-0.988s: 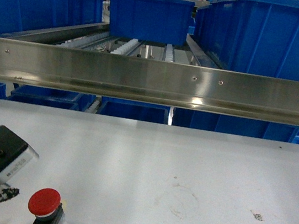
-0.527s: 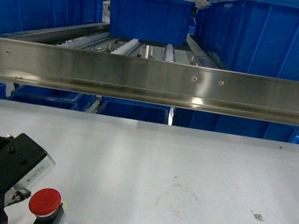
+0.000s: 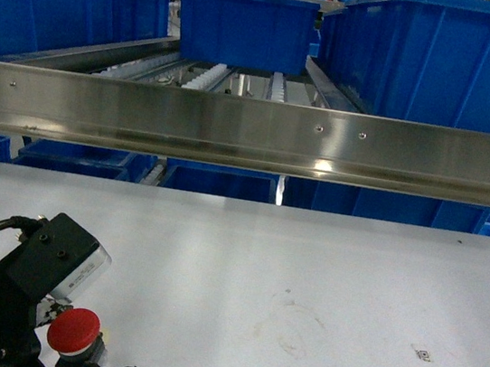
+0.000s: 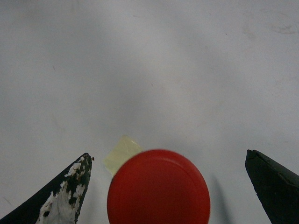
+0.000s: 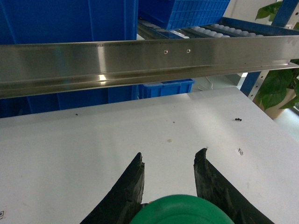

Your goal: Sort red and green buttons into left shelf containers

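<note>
Between open left end effector [image 4: 168, 186] jaws: red button [image 4: 159, 189], round glossy cap.

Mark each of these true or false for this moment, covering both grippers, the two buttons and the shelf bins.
1. The left gripper is open, a finger on each side of the red button. True.
2. The red button lies inside a blue bin. False: it stands on the white table.
3. A green button sits between the right gripper's fingers. True.
4. The right gripper shows in the head view. False: only the left arm does.
5. The blue bins sit behind a steel rail. True.
</note>
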{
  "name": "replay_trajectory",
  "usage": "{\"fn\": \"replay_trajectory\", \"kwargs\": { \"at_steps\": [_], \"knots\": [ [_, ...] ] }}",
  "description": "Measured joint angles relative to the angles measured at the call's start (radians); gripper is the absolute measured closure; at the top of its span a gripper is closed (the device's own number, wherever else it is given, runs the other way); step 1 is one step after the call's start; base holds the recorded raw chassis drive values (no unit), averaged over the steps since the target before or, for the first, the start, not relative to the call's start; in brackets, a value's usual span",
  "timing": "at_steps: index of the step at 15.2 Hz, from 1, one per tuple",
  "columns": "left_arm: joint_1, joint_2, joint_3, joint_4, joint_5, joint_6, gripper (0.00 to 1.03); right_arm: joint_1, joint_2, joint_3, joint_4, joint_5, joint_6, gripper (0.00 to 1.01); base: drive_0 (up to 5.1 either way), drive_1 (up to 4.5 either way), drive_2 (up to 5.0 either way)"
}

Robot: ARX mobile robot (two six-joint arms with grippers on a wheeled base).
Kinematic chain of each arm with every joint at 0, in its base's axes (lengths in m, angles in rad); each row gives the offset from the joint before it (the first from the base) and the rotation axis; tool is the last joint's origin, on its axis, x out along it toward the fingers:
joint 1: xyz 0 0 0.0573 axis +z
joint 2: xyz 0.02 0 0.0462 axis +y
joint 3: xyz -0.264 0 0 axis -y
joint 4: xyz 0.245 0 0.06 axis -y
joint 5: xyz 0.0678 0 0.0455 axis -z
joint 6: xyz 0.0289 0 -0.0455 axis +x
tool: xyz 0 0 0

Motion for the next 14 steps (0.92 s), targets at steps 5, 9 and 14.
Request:
{"fn": "replay_trajectory", "kwargs": {
  "at_steps": [5, 9, 14],
  "knots": [
    [-0.01, 0.023, 0.031, -0.035, 0.0, 0.056, 0.13, 0.0, 0.0, 0.0, 0.0, 0.0, 0.0, 0.72, 0.0, 0.0, 0.0],
    [-0.011, 0.023, 0.031, -0.035, -0.001, 0.056, 0.6, 0.0, 0.0, 0.0, 0.0, 0.0, 0.0, 0.72, 0.0, 0.0, 0.0],
    [-0.011, 0.023, 0.031, -0.035, -0.001, 0.056, 0.71, 0.0, 0.0, 0.0, 0.0, 0.0, 0.0, 0.72, 0.0, 0.0, 0.0]
  ]
}}
